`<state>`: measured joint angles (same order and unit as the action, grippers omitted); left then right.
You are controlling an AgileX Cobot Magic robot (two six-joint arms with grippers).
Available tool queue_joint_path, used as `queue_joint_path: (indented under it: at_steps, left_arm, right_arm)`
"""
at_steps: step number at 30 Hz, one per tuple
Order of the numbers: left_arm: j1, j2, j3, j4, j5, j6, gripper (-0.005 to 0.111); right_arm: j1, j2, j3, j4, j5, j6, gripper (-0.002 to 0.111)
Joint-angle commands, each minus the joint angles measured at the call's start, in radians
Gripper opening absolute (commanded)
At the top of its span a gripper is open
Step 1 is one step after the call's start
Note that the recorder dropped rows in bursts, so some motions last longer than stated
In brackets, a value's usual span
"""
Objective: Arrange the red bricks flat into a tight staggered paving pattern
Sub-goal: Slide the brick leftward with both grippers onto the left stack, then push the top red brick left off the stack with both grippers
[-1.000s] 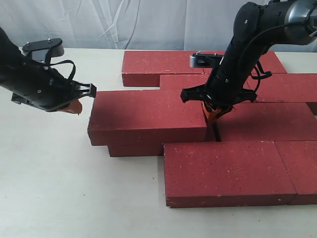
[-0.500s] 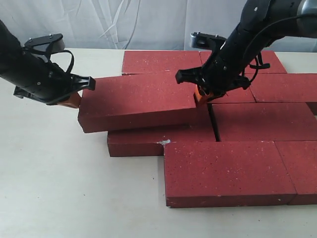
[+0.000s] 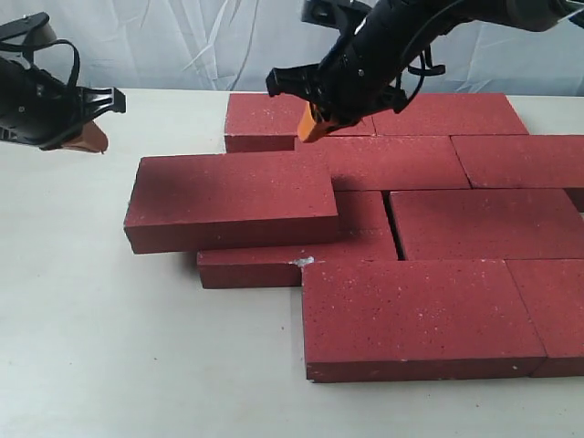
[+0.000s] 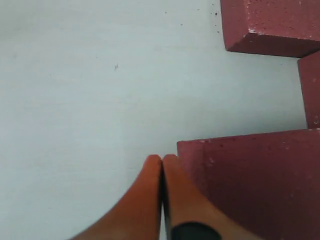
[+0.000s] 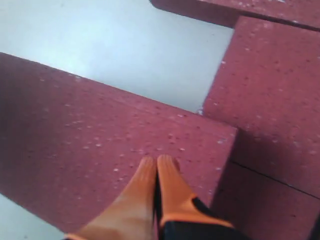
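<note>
A pale table [image 3: 91,365] carries the red bricks [image 3: 474,228], most of them lying flat in staggered rows on the right side. One loose brick [image 3: 233,196] is out of place. It rests on top of a lower brick [image 3: 274,263] at the left edge of the paved patch, hiding most of it and overhanging bare table on the left. Its long axis runs side to side across the exterior view, parallel to the rows. I cannot tell whether it sits quite level.

The left gripper [image 3: 91,139] hangs at the far left, out beyond the brick's left end and a little behind it, clearly apart from it. Its orange fingertips are pressed together and hold nothing. Its wrist camera shows a corner of that brick end just beside the tips.

The right gripper [image 3: 312,126] is raised over the back of the patch, just behind the loose brick's far right corner. Its fingertips are also pressed together and empty. Its wrist camera looks down on the brick's top face.

So one arm stands off each end of the brick, with the brick lying lengthwise between them. The right one looks slightly nearer, though neither touches it. To lie flat, the brick must come off the lower one, probably leftward onto open table.
</note>
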<state>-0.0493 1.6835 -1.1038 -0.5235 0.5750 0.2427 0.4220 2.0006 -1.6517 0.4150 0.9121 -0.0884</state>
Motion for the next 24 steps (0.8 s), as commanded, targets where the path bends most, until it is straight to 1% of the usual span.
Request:
queue_joint_path:
  at_steps: [1, 5, 7, 14, 16, 19, 24]
  left_arm:
    - [0.029, 0.055, -0.004, 0.025, 0.064, 0.004, 0.000]
    - [0.027, 0.108, -0.004, -0.003, 0.109, 0.004, 0.000]
    - [0.027, 0.113, -0.004, -0.005, 0.121, 0.004, 0.000]
    - [0.027, 0.114, -0.002, -0.033, 0.151, 0.004, 0.000]
    - [0.026, 0.116, 0.005, -0.055, 0.151, 0.026, 0.000]
    - [0.007, 0.132, 0.008, -0.089, 0.164, 0.055, 0.000]
    - [-0.025, 0.138, 0.008, -0.082, 0.160, 0.055, 0.000]
  right_arm:
    - [-0.003, -0.013, -0.008, -0.241, 0.047, 0.136, -0.001]
    - [-0.003, 0.025, -0.008, -0.290, 0.132, 0.150, -0.001]
    - [-0.003, 0.041, -0.008, -0.287, 0.127, 0.153, -0.001]
    - [-0.003, 0.109, -0.008, -0.196, 0.124, 0.155, -0.001]
    - [-0.001, 0.108, -0.008, -0.173, 0.113, 0.152, -0.001]
    - [0.016, 0.108, -0.008, -0.168, 0.107, 0.150, -0.001]
    - [0.038, 0.110, -0.008, -0.153, 0.095, 0.150, -0.001]
